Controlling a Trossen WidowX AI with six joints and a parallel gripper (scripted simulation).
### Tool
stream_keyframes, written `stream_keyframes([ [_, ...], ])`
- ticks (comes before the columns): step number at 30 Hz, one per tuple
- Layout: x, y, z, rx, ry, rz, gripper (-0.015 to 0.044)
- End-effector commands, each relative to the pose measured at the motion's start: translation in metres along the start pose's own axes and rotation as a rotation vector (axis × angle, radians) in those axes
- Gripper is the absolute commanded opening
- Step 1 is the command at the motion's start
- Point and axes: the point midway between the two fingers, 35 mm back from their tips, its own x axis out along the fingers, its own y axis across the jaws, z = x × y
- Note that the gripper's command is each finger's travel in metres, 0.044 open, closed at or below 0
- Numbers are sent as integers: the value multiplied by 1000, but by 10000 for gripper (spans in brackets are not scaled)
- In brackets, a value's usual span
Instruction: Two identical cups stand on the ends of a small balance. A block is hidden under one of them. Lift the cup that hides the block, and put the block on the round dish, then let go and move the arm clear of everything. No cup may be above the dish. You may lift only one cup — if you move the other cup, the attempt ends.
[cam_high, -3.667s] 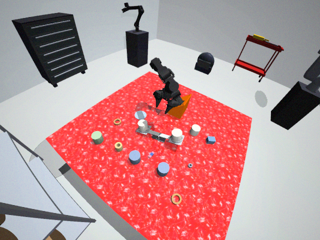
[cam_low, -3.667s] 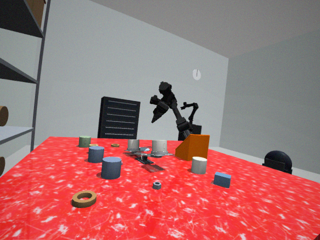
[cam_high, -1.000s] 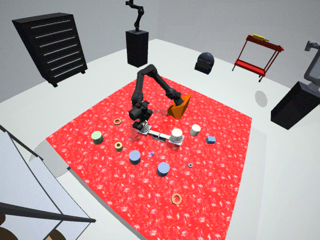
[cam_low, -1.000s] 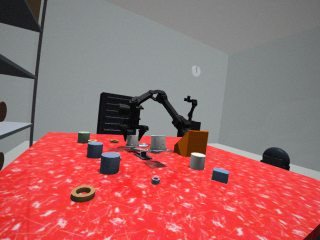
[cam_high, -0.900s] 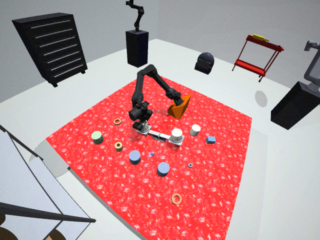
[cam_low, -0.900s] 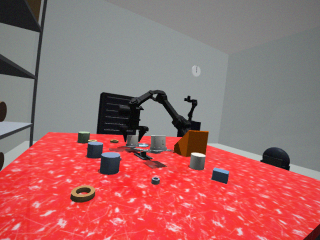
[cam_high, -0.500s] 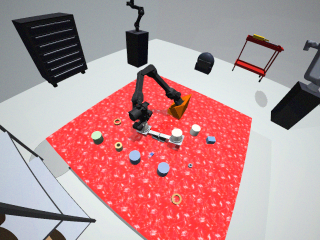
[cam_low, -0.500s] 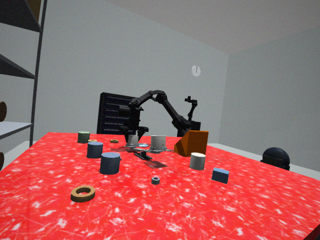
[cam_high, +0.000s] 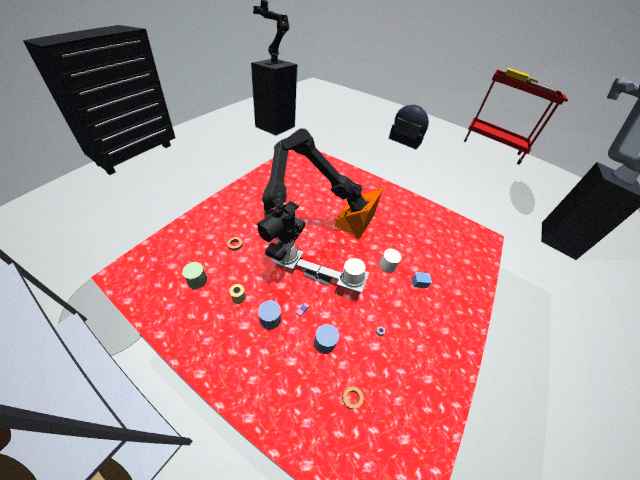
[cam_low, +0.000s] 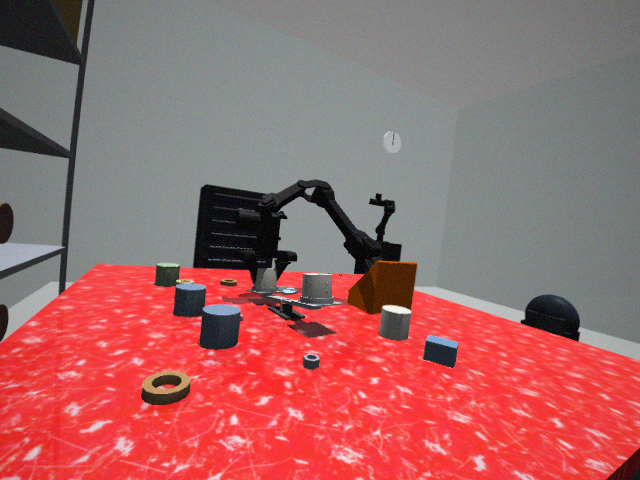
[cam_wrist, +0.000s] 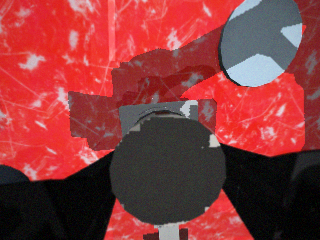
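My gripper (cam_high: 290, 251) (cam_low: 266, 277) (cam_wrist: 163, 145) is shut on one white-grey cup (cam_high: 293, 254) (cam_low: 265, 281) (cam_wrist: 167, 175), with a finger on either side. That cup appears to sit on its end plate of the balance (cam_high: 306, 265) (cam_low: 283, 299) (cam_wrist: 168, 232). The other cup (cam_high: 354, 272) (cam_low: 316, 287) stands upright on the opposite end, which is raised, with its shadow below. The round pale blue dish (cam_low: 287, 290) (cam_wrist: 257, 72) lies on the table beside the held cup's end. The arm hides it in the top view. No hidden block shows.
Blue cylinders (cam_high: 269, 315) (cam_high: 326, 339) (cam_low: 189, 300) (cam_low: 219, 327), a green cylinder (cam_high: 194, 275) (cam_low: 167, 274), a loose white cylinder (cam_high: 390, 260) (cam_low: 394, 323) and a blue block (cam_high: 421, 280) (cam_low: 440, 351) stand around the balance. Rings and a nut (cam_high: 380, 331) (cam_low: 311, 361) lie further out. An orange wedge (cam_high: 356, 222) (cam_low: 390, 286) is at the arm's base.
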Motion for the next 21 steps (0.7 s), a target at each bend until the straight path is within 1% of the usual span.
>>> stream_keyframes([
  [1,-6,2,-1,1,4,6,0],
  [21,-31,6,-2,1,10,7,0],
])
